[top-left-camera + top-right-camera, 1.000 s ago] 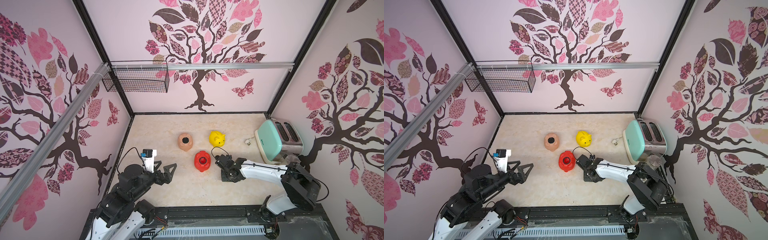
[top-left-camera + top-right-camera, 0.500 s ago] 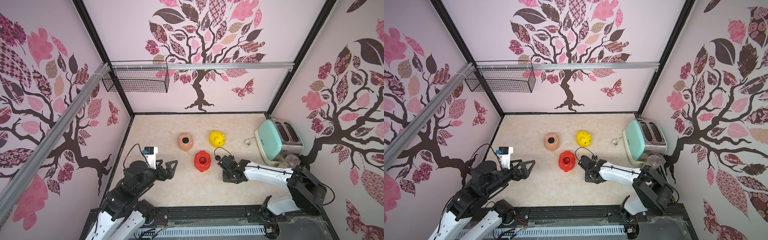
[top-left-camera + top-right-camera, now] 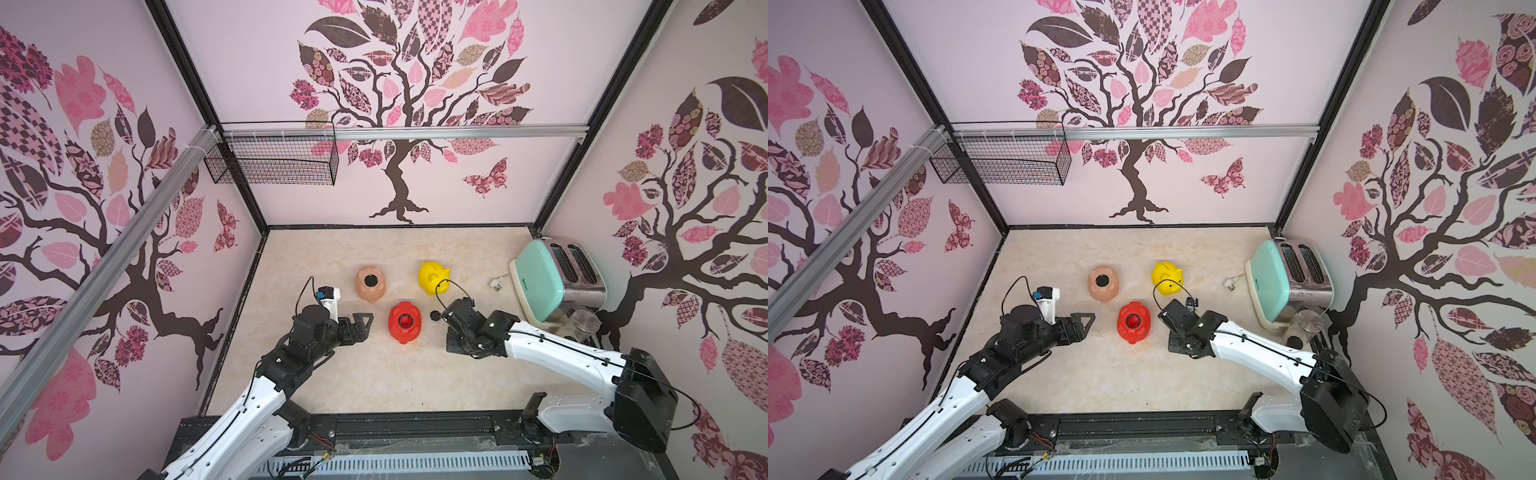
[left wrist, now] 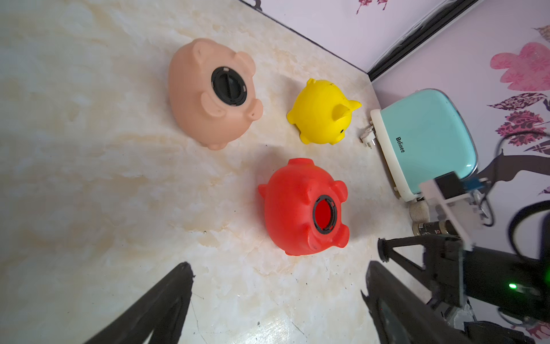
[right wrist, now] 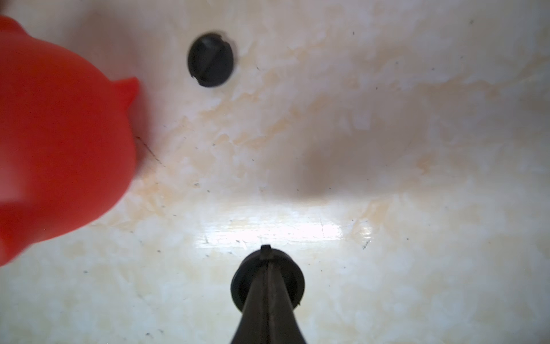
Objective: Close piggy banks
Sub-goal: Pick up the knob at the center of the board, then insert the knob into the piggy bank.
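Three piggy banks lie mid-table. The peach-pink one (image 3: 370, 284) is belly-up with a black plug (image 4: 229, 86) in its hole. The red one (image 3: 405, 322) is belly-up too, its black-ringed hole (image 4: 324, 213) open. The yellow one (image 3: 434, 277) sits behind them with no hole showing. My left gripper (image 4: 278, 277) stands open just left of the red pig, nothing between its fingers. My right gripper (image 5: 268, 262), right of the red pig, is shut on a black plug (image 5: 268, 280). A second loose plug (image 5: 211, 59) lies on the table by the red pig's side (image 3: 435, 315).
A mint-green toaster (image 3: 548, 282) stands at the right wall with its mains plug (image 3: 494, 284) lying on the table. A small glass jar (image 3: 584, 322) stands in front of it. A wire basket (image 3: 274, 160) hangs on the back-left wall. Walls enclose three sides.
My left arm has reached forward and right, bringing its open gripper close to the red pig. The right gripper has shifted only slightly and stays shut on its plug.
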### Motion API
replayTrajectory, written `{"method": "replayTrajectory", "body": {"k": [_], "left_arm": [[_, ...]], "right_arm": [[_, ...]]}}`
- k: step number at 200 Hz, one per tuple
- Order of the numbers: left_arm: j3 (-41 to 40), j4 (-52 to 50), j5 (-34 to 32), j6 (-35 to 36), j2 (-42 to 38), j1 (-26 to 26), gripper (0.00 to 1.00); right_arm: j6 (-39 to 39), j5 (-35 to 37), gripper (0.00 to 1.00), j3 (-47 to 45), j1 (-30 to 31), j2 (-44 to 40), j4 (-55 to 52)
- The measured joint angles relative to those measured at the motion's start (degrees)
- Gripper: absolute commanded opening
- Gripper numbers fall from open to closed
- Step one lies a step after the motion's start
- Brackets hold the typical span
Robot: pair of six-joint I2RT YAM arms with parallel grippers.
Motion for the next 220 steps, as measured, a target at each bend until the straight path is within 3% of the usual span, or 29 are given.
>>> {"method": "replayTrajectory", "body": {"k": [38,93,220], "left_arm": [[-3.08,5.18,2.91,-1.42,2.78,2.54,0.91],[-5.88,13.27,6.78,-2.51,8.17,2.71,0.9],[-8.17,30.1,13.4,-5.25,22.67,2.8,0.82]], "right_arm": [[1.7,-0.48,0.0,8.7,0.0,0.9,-2.14],[2.75,-4.2,0.0,18.12,0.02,9.01,-2.32],[5.38,-9.66,0.0,26.64,2.29,22.84,0.7]]}}
